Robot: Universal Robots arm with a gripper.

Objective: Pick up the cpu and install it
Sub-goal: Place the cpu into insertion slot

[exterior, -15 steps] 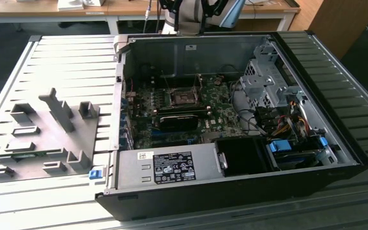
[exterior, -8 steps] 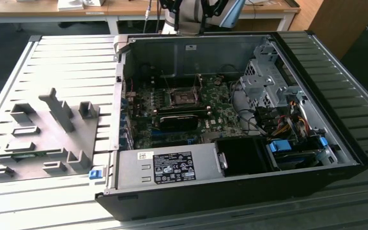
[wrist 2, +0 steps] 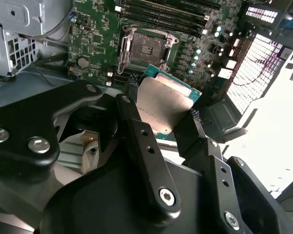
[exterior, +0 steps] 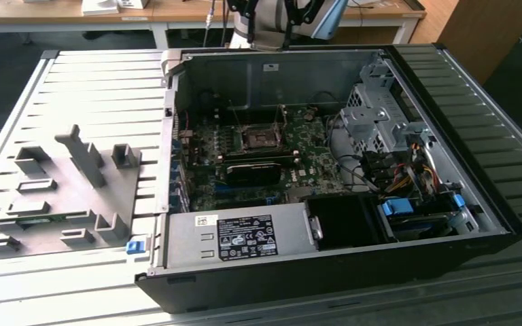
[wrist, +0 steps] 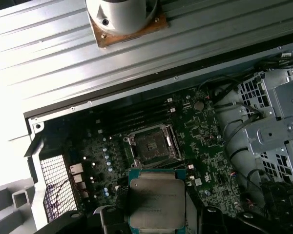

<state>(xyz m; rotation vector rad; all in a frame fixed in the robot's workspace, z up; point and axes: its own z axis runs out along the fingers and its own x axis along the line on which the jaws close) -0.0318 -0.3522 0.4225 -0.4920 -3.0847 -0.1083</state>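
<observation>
Hand (wrist 2: 163,97) is clamped on the cpu (wrist 2: 168,105) in the second wrist view: two black fingers (wrist 2: 136,131) pinch it by opposite edges. The shiny lid faces the camera, and an edge grip prob. keeps the contact side from being touched. Chip sits tilted, one corner of its green rim showing past the lid. It hangs in the air apart from the socket (wrist 2: 147,48), not seated. Socket looks empty, dark contact field bare inside its metal frame, on the green motherboard (wrist 2: 95,29). First wrist view: same cpu (wrist: 156,204) between the dark finger shapes of the hand (wrist: 158,214), lid toward the camera. Its edges are a bit askew to the socket (wrist: 154,146), which is near it w/ a strip of board between. Squaring it up makes sense, as a chip like this likely fits only one way, tho I can't make out any notch or corner mark. Exterior view: pc case (exterior: 234,81) lies on its side on the slatted desk (exterior: 98,75), open side up, so the board can be reached from above. Socket (exterior: 263,139) sits mid-board, toward the far wall. Arm (exterior: 270,27) comes in over the far edge of the case. Grey fixture (exterior: 71,183) of plastic blocks stands on the desk at the exterior view's left, outside the case.
</observation>
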